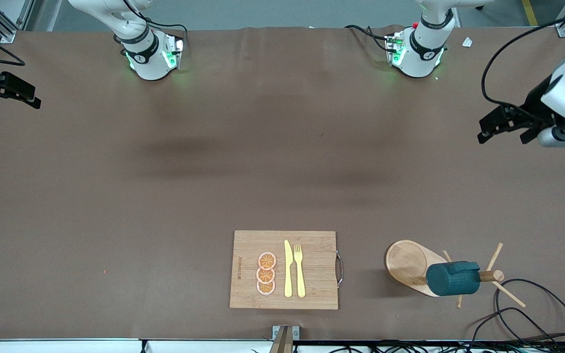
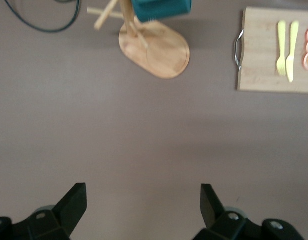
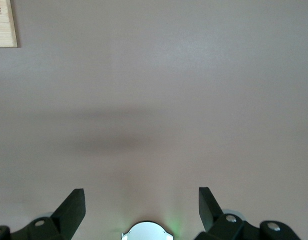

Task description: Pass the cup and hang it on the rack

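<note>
Hanging on the rack (image 1: 410, 267), the cup (image 1: 453, 278) is sitting on one of the pegs near the post's top, its teal body lying sideways and its small handle facing up in the front view. Rack is standing on the counter (image 1: 165, 196) toward the left arm's end, near the front camera's edge, oval base flat on the brown cover, thin pegs sticking out past the cup. Black cable (image 1: 532, 309) is looping on the counter just beside the rack, apart from the base. Cutting board (image 1: 285, 269) is lying near the counter's middle, also close to the front camera, beside the rack but well apart from it, metal handle on the edge facing the rack. Yellow knife (image 1: 288, 268) and fork (image 1: 299, 269) are lying side by side on the board, with three orange slices (image 1: 266, 273) stacked in a row next to the knife. Left gripper (image 1: 505, 128) is hovering up in the air over the counter's edge at the left arm's end, fingers (image 2: 73, 202) spread wide, holding nothing; left wrist view is showing rack, cup and board below it. Right gripper (image 1: 10, 93) is waiting in the air over the right arm's end, fingers (image 3: 73, 207) spread wide too, empty, with bare counter and a board corner in its wrist view.
</note>
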